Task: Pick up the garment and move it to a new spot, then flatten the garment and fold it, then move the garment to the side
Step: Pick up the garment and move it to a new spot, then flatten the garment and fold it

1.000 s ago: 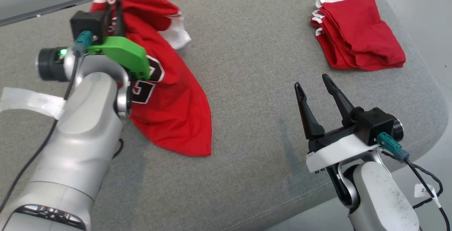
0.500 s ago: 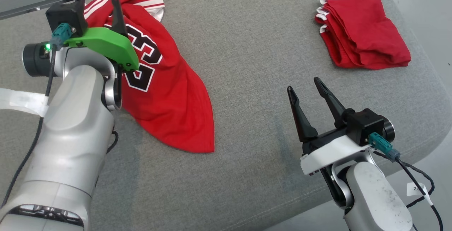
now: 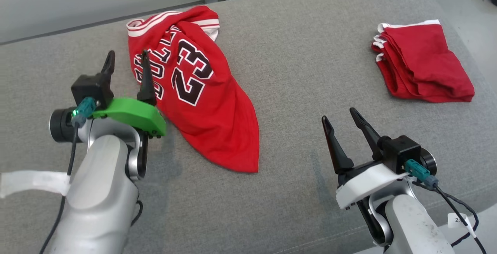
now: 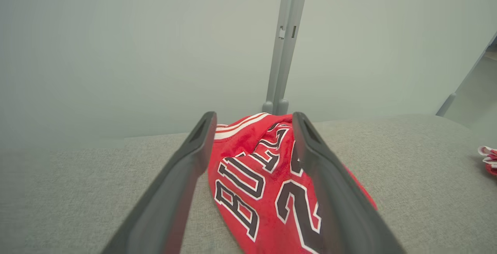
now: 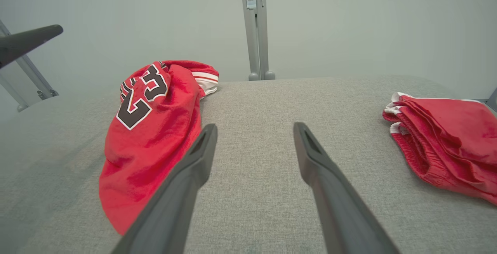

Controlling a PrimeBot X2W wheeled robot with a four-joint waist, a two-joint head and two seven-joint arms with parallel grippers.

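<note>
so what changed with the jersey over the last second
The left gripper let go of the red jersey: it had the bunched top pinched and lifted; now its jaws stand open, drawn back toward the robot. The jersey has sunk onto the grey cushion, crumpled, number up. The right gripper stayed open and idle; the folded red garment stayed put.
</note>
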